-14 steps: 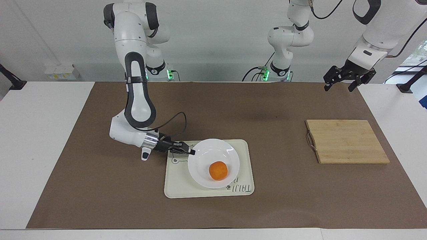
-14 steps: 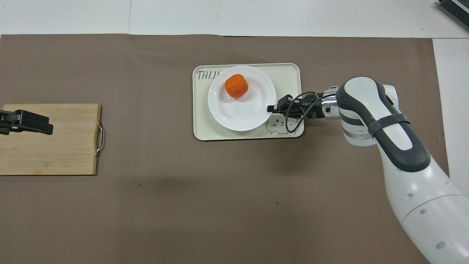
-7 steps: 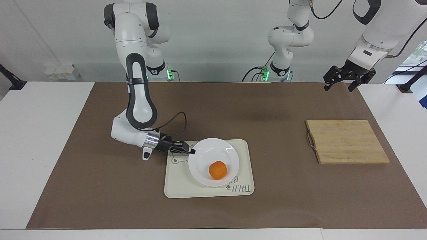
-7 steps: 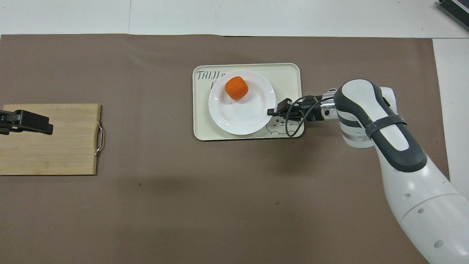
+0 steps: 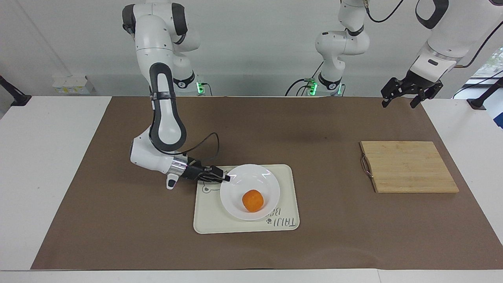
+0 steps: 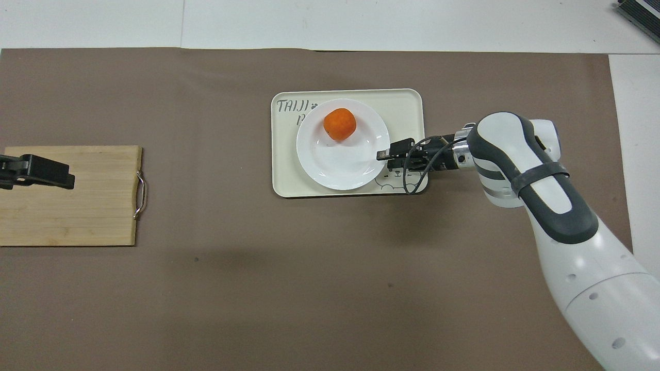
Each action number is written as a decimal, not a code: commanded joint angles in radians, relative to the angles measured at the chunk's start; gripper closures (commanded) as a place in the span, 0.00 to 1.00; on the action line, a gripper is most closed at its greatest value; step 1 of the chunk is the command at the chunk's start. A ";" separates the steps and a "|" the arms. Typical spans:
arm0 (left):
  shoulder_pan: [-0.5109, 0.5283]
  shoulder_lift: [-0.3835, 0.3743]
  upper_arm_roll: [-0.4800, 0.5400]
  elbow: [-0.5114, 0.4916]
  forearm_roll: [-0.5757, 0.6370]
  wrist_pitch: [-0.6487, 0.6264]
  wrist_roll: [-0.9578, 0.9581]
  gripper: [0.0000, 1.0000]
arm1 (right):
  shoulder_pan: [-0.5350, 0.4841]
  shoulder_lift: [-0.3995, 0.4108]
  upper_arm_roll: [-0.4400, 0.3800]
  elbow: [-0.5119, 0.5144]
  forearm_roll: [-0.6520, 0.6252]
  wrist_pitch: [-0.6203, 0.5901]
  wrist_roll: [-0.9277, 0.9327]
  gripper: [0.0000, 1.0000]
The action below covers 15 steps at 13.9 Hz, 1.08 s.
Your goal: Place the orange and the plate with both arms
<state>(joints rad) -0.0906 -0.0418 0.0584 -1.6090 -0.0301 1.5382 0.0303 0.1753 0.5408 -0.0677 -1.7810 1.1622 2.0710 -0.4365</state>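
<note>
The white plate (image 5: 251, 179) lies on the cream tray (image 5: 208, 222) with the orange (image 5: 252, 200) in it, in the half farther from the robots. My right gripper (image 5: 226, 178) reaches in low from the right arm's end and is opening at the plate's rim. In the overhead view the right gripper (image 6: 382, 154) is at the plate's edge, and the orange (image 6: 340, 124) sits apart from it. My left gripper (image 5: 398, 103) is open and empty, held high and still over the cutting board (image 5: 408, 167).
The tray (image 6: 407, 103) bears a bear drawing and lettering and lies mid-table on the brown mat. The wooden cutting board (image 6: 77, 206) with a metal handle lies toward the left arm's end, under the left gripper (image 6: 64, 178).
My right gripper has drawn the plate a little nearer to the robots on the tray, uncovering more lettering. The orange has rolled slightly in the plate. The left arm has not moved.
</note>
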 commanded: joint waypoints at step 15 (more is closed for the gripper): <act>0.005 0.005 -0.002 0.018 0.006 -0.018 0.008 0.00 | -0.057 -0.384 -0.007 0.023 -0.973 -0.094 0.490 0.00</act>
<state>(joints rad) -0.0906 -0.0418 0.0584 -1.6090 -0.0301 1.5382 0.0303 0.1487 0.2005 -0.0810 -1.7436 0.2450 1.9994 -0.0004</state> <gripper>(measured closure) 0.000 0.000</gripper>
